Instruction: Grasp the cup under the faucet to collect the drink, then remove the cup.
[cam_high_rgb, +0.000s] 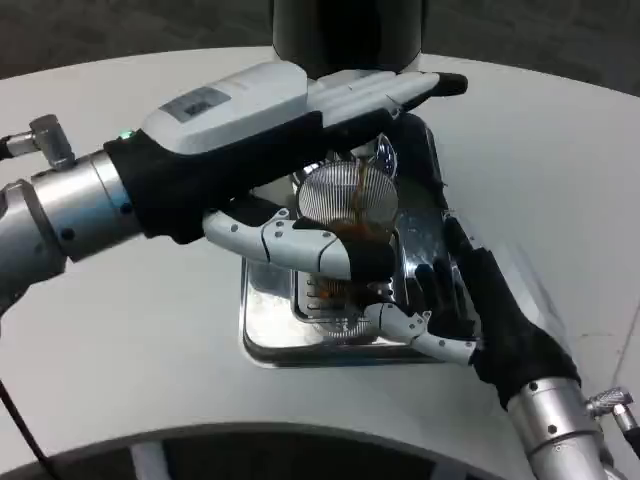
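A clear ribbed cup (350, 200) stands on the chrome drip tray (262, 335) under the faucet (384, 153). A thin brown stream runs into it, and brown drink has pooled in its bottom. My right hand (445, 295) comes in low from the lower right and is open beside the cup's right side, with its thumb (415, 328) across the front of the base. My left hand (270, 130) reaches over the cup from the left. Its upper fingers (400, 92) lie stretched out at the foot of the dispenser, and its thumb (300, 243) lies in front of the cup. Whether they press a lever is hidden.
The black cylindrical dispenser (345, 30) rises at the back, right behind the cup. The white round table (120, 340) stretches to the left and right of the tray, and its front edge curves close below my right forearm.
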